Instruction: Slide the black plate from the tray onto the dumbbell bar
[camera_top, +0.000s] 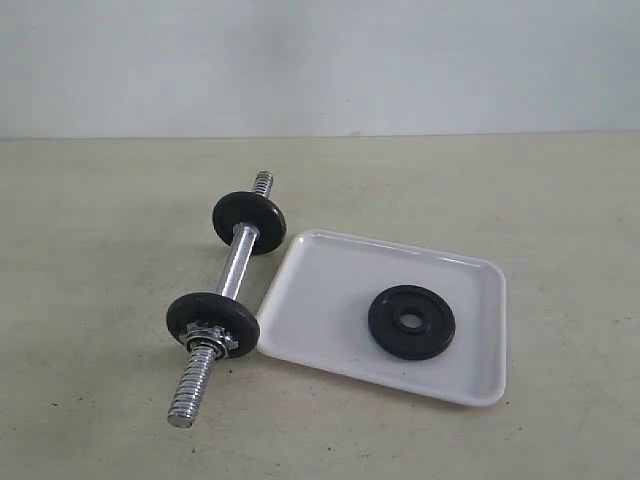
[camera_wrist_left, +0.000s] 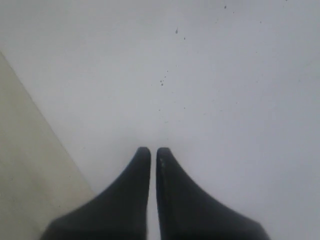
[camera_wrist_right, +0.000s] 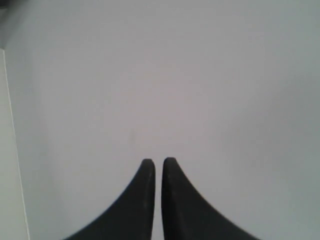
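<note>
matt black plate, glossy tray, chrome dumbbell bar

The plate is sitting in the tray, over toward its right half. The dumbbell bar is lying on the counter just left of the tray.
</note>
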